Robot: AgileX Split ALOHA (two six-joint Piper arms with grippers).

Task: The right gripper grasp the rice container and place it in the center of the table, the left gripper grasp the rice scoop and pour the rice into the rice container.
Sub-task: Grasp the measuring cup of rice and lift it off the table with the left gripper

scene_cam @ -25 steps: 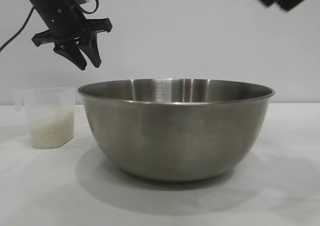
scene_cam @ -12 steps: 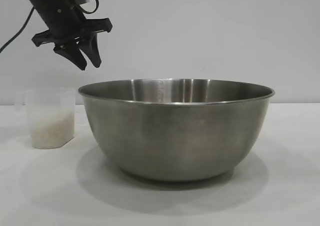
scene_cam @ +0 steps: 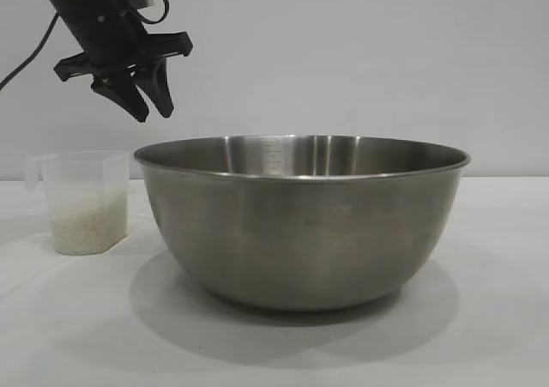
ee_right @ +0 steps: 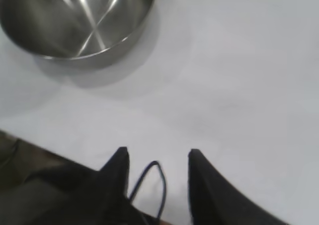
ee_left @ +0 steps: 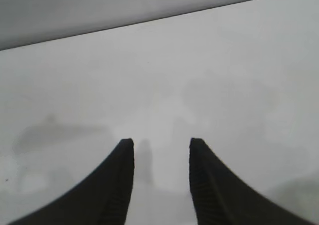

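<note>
The tabletop [scene_cam: 506, 232] carries the bowl [scene_cam: 302, 224] at its centre, upright and free of both arms; placement reads as done. The cup [scene_cam: 86, 202] stands at the bowl's 9 o'clock, just beside it, upright, with rice [scene_cam: 86, 224] filling its lower part. The left tool [scene_cam: 146, 95] hangs above the cup at its 1 o'clock, released, grasping nothing. The right tool [ee_right: 157, 157] sits well clear of the bowl, released and empty. Next step, as judged: lower the left tool onto the cup and clench
</note>
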